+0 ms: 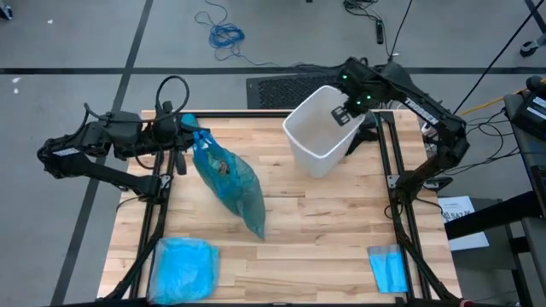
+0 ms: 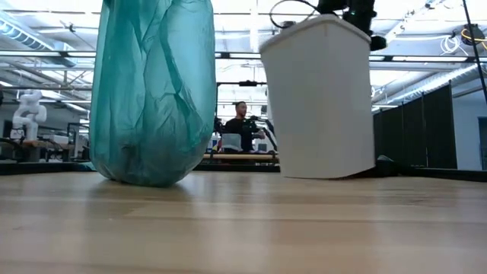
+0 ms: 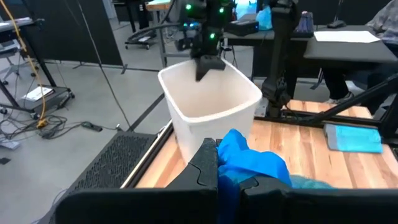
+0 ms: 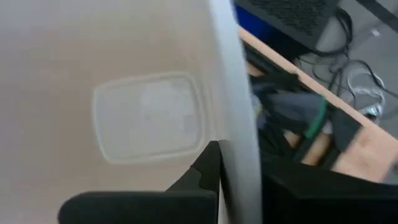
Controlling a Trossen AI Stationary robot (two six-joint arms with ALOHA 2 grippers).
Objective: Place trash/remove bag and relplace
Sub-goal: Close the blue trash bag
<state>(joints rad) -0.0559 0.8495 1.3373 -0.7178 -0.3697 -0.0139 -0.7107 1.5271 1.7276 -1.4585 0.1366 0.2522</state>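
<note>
The teal-green bag (image 1: 230, 183) stretches from the far left toward the table's middle, with brownish trash (image 1: 223, 168) showing through it. My left gripper (image 1: 189, 141) is shut on its gathered top. The low view shows the bag (image 2: 152, 91) standing tall. A white bin (image 1: 317, 132) stands at the far right, slightly tilted, and it has no liner. My right gripper (image 1: 345, 111) is shut on the bin's rim. My left gripper pinches the bag's bunched top (image 3: 249, 163) between its two fingers, in several gathered layers. The fingers come nearly level from the table's left. The bag slopes down from the hold and its lower end (image 2: 144, 176) rests on the table. My right gripper grips the bin's wall at the rim (image 4: 231, 134) on the far right side, one finger inside and one outside. The fingers point steeply down from above. The bin (image 2: 319, 99) leans slightly, its base low at the tabletop.
A paler sky-blue plastic bag (image 1: 183, 269) lies at the near left corner. A small flat folded blue sheet (image 1: 388, 269) lies at the near right. Bare wood lies between them. A person sits in the room behind the table.
</note>
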